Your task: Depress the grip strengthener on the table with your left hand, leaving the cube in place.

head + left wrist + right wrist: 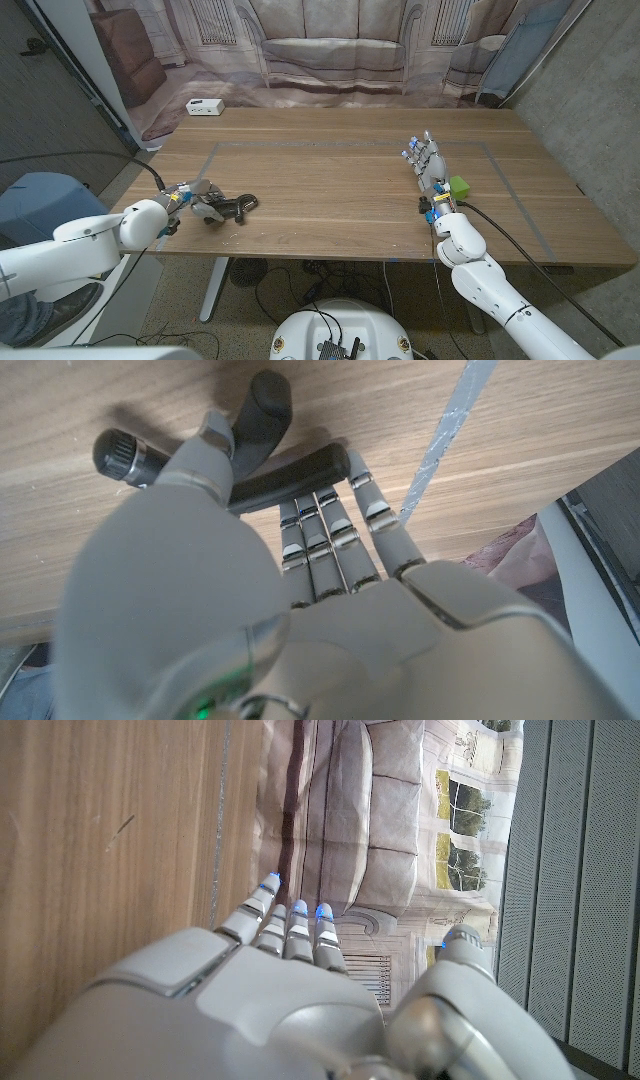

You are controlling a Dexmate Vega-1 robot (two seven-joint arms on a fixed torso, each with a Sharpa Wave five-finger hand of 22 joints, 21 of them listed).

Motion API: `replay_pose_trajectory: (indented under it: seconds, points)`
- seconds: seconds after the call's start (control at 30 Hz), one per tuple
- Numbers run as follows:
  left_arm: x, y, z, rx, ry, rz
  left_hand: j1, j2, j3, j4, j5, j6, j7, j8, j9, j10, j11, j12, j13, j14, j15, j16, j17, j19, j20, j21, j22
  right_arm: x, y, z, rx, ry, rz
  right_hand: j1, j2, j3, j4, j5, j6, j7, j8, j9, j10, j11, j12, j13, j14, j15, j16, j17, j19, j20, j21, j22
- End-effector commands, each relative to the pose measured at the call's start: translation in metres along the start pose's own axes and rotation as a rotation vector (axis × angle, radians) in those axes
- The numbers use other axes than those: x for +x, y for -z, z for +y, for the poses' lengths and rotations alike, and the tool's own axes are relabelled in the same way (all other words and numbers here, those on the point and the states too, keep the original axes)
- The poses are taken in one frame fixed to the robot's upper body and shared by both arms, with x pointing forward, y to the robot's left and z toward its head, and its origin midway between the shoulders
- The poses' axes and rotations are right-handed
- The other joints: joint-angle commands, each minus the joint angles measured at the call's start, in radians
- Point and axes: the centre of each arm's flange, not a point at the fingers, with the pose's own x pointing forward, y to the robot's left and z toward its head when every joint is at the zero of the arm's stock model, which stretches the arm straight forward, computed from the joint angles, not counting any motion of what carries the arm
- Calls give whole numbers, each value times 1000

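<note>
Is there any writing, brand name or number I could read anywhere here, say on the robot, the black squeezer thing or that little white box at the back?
None can be read.
White box at the table's far edge: dark marks on its side, too small to read.
Grip strengthener under the left robot hand: no lettering visible.
Green cube beside the right robot hand: plain.

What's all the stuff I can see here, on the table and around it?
grip strengthener: one, black, near the table's left front edge, under the left robot hand's fingers
cube: one, green, right side of the table, just beside the right robot hand
small box: one, white, far left corner
table: one, wooden, with grey tape lines
backdrop: one, printed with a sofa, behind the table
left robot hand: one, white and grey, on the grip strengthener
right robot hand: one, white and grey, fingers straight, holding nothing
</note>
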Motion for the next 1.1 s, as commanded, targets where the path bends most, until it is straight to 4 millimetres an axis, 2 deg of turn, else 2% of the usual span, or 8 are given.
replay_pose_trajectory:
  seconds: [0.03, 0.37, 0.53, 0.73, 1.1]
  points:
    - [-6, 0, 9, -69, -81, -6, 181, 161, 17, -4, 5, 6, 7, -2, 3, 4, 4, -1, 6, 15, -10, -5, 5, 37, -29, 10, 3, -1, 1, -2, 7, 1, -2, 12, 1, -4, -2, 0, 6, -2, -2, 2, 8, -3, 0, 6, 6, 4, 2, 3, 2, 5, 0, 3]
    - [-10, -4, 19, -126, -189, -46, 185, 159, 18, 1, 4, 7, 7, -4, 4, 3, 7, -4, 8, 14, -7, -11, 5, 37, -28, 12, 4, -3, -1, -4, 6, 6, -12, 12, 2, -5, -2, 0, 6, -2, -2, 2, 8, -3, -1, 6, 7, 4, 2, 3, 2, 5, 1, 3]
    - [-12, -10, 27, -152, -231, -83, 182, 160, 18, 6, 3, 6, 9, -6, 4, 0, 12, -6, 9, 14, -6, -13, 6, 35, -27, 12, 5, -3, -1, -6, 6, 8, -16, 12, 2, -5, -2, 0, 6, -2, -2, 2, 8, -4, -1, 6, 7, 4, 2, 3, 2, 6, 1, 3]
    - [-16, -19, 34, -175, -278, -126, 176, 160, 16, 13, 2, 6, 9, -8, 4, -2, 6, -8, 10, 12, -5, -16, 8, 34, -26, 13, 5, -4, -1, -8, 7, 7, -17, 12, 2, -5, -2, 0, 5, -2, -2, 2, 9, -4, 0, 6, 7, 4, 2, 3, 3, 6, 1, 3]
    - [-21, -24, 37, -246, -363, -175, 168, 154, 9, 17, -2, 5, 7, -10, 4, 0, 6, -11, 10, 15, -8, -17, 10, 32, -26, 14, 5, -5, -4, -9, 4, 8, -26, 13, 2, -6, -2, 0, 6, -2, -2, 2, 9, -3, -1, 6, 7, 5, 2, 3, 2, 6, 1, 3]
